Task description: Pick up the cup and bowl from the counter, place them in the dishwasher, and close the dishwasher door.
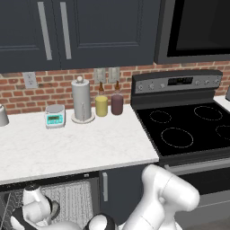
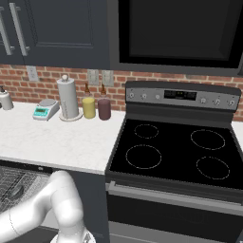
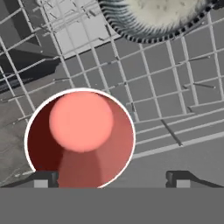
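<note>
Tool (image 3: 112,178) spread above one cup (image 3: 80,138) and one bowl (image 3: 153,17) in rack (image 3: 175,87).

cup (image 3: 80,139) is sitting upright on the grey wire rack (image 3: 166,83) of the dishwasher (image 1: 67,197), white rim, red inside, seen straight down. the bowl (image 3: 157,17) is a bit further along on the same rack, speckled inside, dark ribbed edge, well apart from the cup. counter (image 1: 67,143) above is white marbled stone. can't make out the dishwasher door.
</note>
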Motion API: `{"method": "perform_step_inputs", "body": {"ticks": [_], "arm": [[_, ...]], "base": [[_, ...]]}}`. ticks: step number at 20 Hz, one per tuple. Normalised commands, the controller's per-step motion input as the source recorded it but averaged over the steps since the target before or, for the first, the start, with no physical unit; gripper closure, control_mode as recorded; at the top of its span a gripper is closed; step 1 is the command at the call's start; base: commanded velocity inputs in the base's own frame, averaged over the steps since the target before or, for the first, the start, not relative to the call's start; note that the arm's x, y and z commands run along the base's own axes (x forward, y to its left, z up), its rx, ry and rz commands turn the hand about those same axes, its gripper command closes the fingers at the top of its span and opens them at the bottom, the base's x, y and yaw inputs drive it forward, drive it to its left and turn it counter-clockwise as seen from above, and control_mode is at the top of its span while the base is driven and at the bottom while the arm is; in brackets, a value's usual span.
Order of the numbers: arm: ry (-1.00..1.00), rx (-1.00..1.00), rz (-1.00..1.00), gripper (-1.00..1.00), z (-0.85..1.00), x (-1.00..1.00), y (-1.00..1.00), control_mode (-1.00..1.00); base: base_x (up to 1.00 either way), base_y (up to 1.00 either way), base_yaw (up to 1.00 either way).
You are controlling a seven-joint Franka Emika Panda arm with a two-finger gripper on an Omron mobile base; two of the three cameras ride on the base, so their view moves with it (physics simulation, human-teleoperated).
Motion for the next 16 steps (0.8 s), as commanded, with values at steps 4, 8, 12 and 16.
{"method": "perform_step_inputs", "body": {"ticks": [4, 8, 12, 16], "arm": [[-0.1, 0.0, 0.0, -1.0, 0.8, -0.32, -0.22, -1.0], [-0.13, 0.02, 0.0, -1.0, 0.91, -0.36, -0.33, -1.0], [-0.08, 0.01, 0.0, -1.0, 0.8, -0.45, -0.33, -1.0], [-0.04, 0.01, 0.0, -1.0, 0.71, -0.53, -0.37, -1.0]], "base": [[0.0, 0.0, 0.0], [0.0, 0.0, 0.0], [0.0, 0.0, 0.0], [0.0, 0.0, 0.0]]}}
